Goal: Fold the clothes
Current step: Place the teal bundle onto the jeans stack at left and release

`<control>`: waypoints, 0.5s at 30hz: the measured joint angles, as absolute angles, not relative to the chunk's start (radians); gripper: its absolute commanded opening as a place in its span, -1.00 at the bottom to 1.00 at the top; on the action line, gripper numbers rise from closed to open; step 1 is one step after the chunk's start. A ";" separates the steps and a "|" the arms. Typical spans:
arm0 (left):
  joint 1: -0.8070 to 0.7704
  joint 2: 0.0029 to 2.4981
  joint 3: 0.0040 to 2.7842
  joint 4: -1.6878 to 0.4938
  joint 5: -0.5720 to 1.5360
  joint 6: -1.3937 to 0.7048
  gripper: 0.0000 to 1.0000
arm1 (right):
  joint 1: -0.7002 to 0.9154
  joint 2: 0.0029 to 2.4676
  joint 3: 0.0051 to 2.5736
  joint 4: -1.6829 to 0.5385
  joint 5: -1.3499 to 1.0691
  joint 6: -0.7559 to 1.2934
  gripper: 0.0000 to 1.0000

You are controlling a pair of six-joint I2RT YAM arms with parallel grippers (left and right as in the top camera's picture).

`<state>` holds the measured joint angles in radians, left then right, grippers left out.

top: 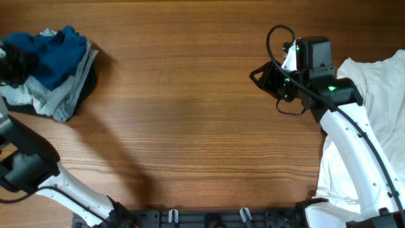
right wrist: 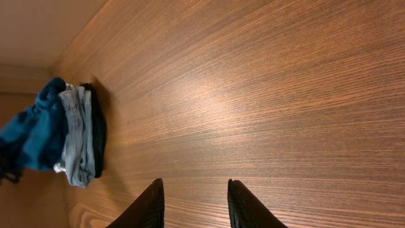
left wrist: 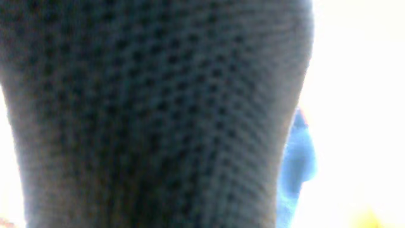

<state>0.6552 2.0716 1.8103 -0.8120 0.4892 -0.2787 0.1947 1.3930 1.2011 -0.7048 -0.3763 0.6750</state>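
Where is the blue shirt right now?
Overhead view: the blue shirt lies crumpled at the far-left corner of the table, atop grey and black clothes, with the left gripper at its left edge.

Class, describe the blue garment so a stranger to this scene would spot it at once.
On the wooden table, look to the far-left corner in the overhead view, where a small heap of clothes sits. The blue garment is the crumpled top layer, bright against the pale grey garment and the black one beneath it.
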 measured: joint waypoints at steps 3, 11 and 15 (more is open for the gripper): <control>0.704 2.126 1.806 -0.849 0.470 -0.279 -0.92 | 0.195 1.393 1.201 -0.715 -0.376 0.675 -0.33; 0.629 2.122 1.799 0.010 0.786 -0.640 -0.92 | 0.195 1.393 1.201 -0.718 -0.345 0.675 -0.27; 0.456 2.119 1.800 0.031 0.684 -0.639 -0.92 | 0.195 1.393 1.201 -0.728 -0.338 0.675 -0.26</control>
<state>0.4564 2.1185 1.8000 0.0307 0.6842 -0.6392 0.1947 1.3930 1.2011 -0.7280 -0.3382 0.6750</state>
